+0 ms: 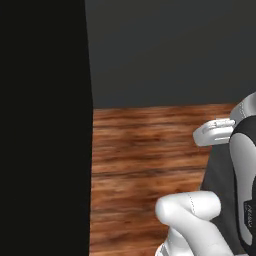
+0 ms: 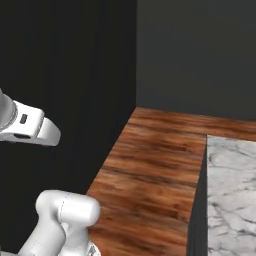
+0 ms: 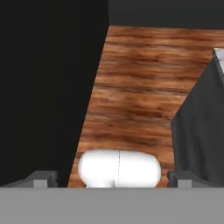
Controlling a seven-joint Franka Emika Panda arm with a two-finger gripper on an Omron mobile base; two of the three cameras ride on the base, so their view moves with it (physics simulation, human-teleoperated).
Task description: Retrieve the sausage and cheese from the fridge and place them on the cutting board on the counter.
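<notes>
A tall black wall fills the left of the left base view, and it also stands at the left in the right base view (image 2: 65, 75) and the hand view (image 3: 43, 87). No fridge doors are in view. The white-grey marble counter (image 2: 232, 195) lies at the lower right, with a pale corner (image 3: 219, 59) in the hand view. My gripper (image 3: 113, 178) points down over the wooden floor, open, its fingertips (image 3: 41, 177) far apart with nothing between them. The sausage, the cheese and the cutting board are out of view.
A brown wooden floor (image 2: 150, 165) runs between the black wall and the counter's dark grey side panel (image 3: 197, 131). A dark grey wall (image 1: 170, 50) closes off the back. The white arm (image 1: 192, 210) rises from the bottom of both base views.
</notes>
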